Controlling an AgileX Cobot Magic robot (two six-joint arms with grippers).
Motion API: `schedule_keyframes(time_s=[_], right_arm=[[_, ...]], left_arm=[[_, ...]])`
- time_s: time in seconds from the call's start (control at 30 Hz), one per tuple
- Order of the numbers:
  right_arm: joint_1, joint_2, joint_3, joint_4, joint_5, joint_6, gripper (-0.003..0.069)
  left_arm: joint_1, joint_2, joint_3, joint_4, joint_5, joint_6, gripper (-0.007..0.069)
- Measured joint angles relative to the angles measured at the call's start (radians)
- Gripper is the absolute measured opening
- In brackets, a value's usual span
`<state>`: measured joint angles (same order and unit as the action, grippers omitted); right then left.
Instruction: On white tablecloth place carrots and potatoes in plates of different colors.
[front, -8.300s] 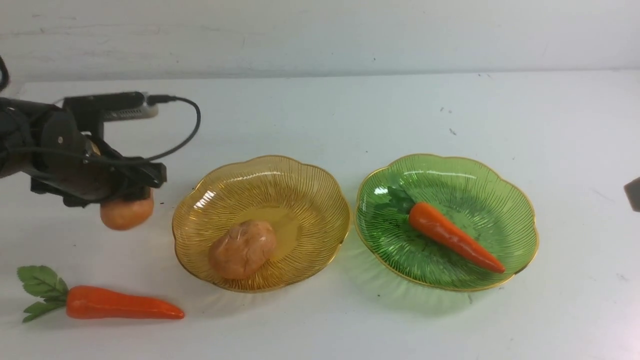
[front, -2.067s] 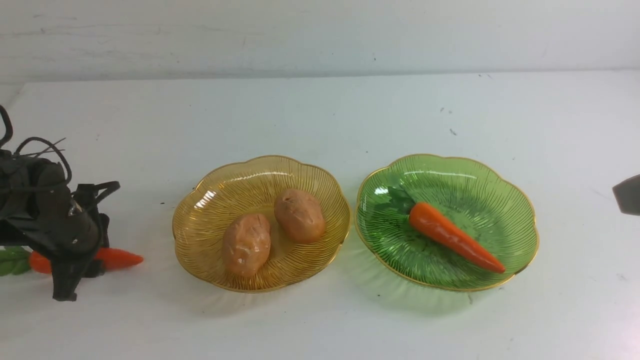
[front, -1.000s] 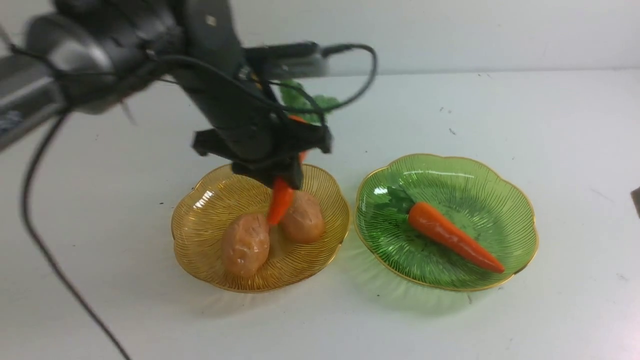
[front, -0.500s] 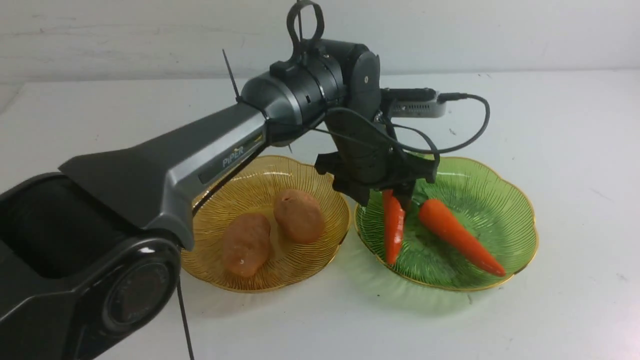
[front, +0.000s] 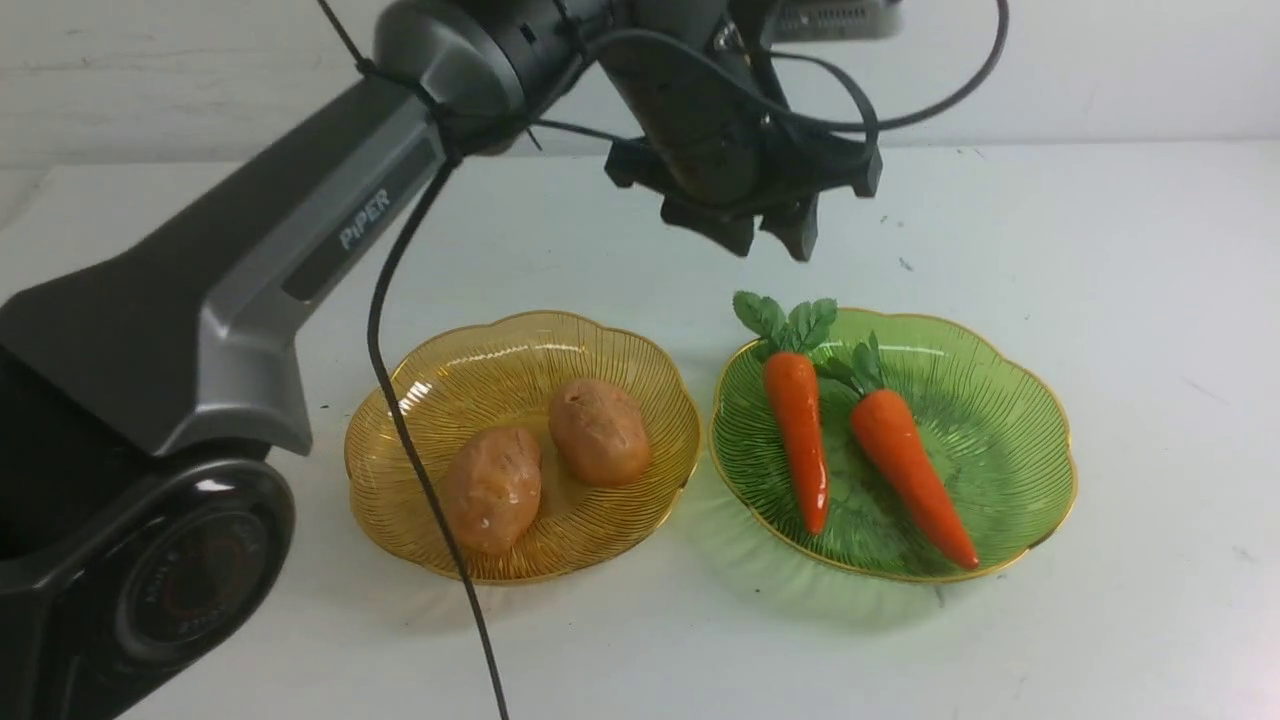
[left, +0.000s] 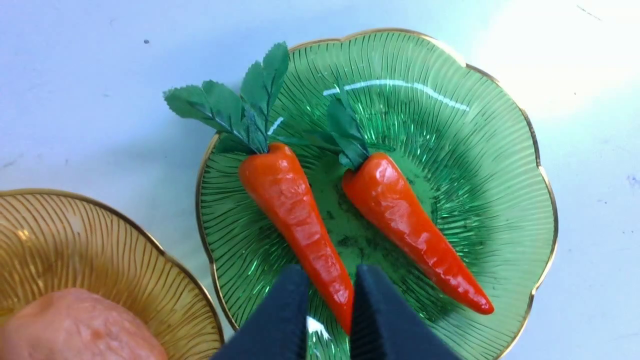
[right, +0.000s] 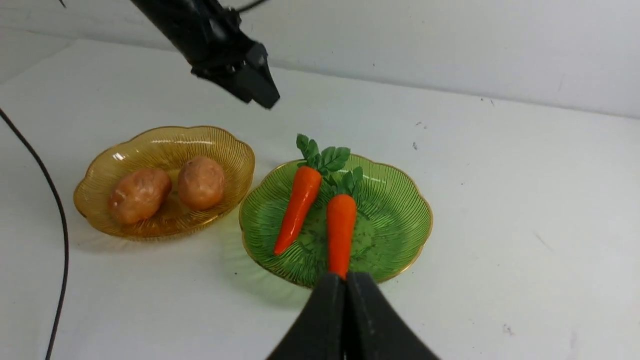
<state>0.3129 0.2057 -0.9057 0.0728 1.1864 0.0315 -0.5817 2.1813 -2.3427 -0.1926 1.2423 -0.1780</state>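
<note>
Two carrots (front: 797, 435) (front: 912, 473) lie side by side in the green plate (front: 1010, 440); two potatoes (front: 492, 487) (front: 599, 431) sit in the yellow plate (front: 420, 400) just beside it, both on the white cloth (front: 1150, 300). The left gripper (front: 775, 232) hangs above, fingers slightly parted, empty. The right gripper (right: 346, 280) is closed, empty.

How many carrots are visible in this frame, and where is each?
2. Both lie in the green plate: one carrot nearer the yellow plate, the other carrot beside it. None seems hidden.
</note>
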Motion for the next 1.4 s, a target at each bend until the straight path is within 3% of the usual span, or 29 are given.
schedule_keyframes(time_s=[0.1, 0.23, 0.4, 0.9, 1.1, 1.23, 1.4], right_arm=[[0.0, -0.071, 0.205, 0.044, -0.254, -0.032, -0.0015], [0.0, -0.089, 0.367, 0.051, -0.502, -0.042, -0.0015], [0.0, -0.089, 0.464, 0.052, -0.655, -0.045, -0.0015], [0.0, -0.093, 0.566, 0.052, -0.637, -0.045, -0.0015], [0.0, -0.117, 0.649, 0.051, -0.649, -0.045, -0.0015], [-0.007, -0.166, 0.758, -0.013, -0.697, -0.045, -0.0015], [-0.102, -0.215, 0.898, -0.095, -0.714, -0.045, -0.0015]], left_arm=[[0.0, 0.0, 0.0, 0.0, 0.008, 0.016, 0.0016], [0.0, 0.0, 0.0, 0.0, 0.008, 0.028, -0.0001], [-0.001, 0.0, 0.0, -0.001, 0.008, 0.048, -0.0003], [-0.001, 0.0, 0.004, 0.0, 0.008, 0.129, -0.0003], [-0.001, -0.098, 0.153, 0.0, 0.008, 0.162, -0.0003], [-0.001, -0.173, 0.231, 0.002, 0.009, 0.163, -0.0003], [-0.001, -0.276, 0.289, 0.003, 0.009, 0.195, -0.0003]])
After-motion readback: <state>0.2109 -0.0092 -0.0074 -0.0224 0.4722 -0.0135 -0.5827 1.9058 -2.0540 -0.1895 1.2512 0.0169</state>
